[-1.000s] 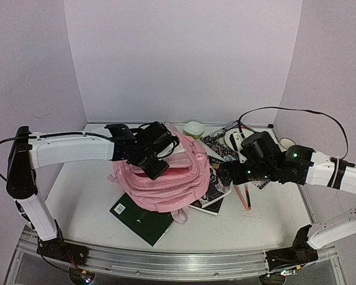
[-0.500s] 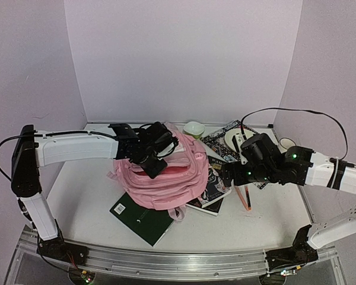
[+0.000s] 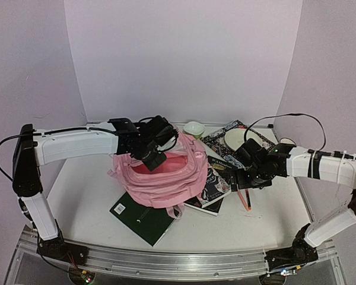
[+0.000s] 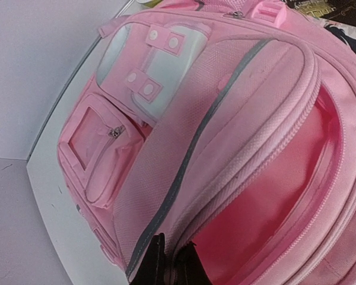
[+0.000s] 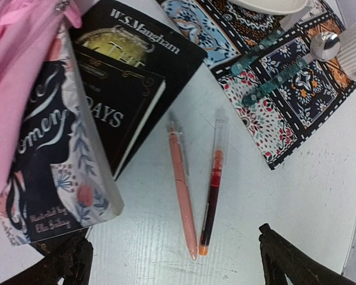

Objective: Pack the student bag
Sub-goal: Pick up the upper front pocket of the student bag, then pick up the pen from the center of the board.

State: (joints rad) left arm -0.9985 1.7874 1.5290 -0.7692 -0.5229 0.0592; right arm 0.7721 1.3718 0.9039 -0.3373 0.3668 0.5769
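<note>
- Left hand [image 4: 171, 262] is pinched almost closed on the zip rim of the student bag [image 4: 225, 119], whose main compartment gapes.
- That student bag lies in the middle of the counter [image 3: 83, 190], apparently overlapping a green book [image 3: 141, 218] and two dark books [image 5: 124, 77].
- Right hand [image 5: 178, 261] hovers spread wide and empty above two pens [image 5: 183, 190].

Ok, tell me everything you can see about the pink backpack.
The backpack is soft pink fabric with paler front pocket patches, snap tabs and grey trim. It lies slumped on the table, main zip open showing pink lining, overlapping a green book and paperbacks. The left end effector pinches the opening's edge.
</note>
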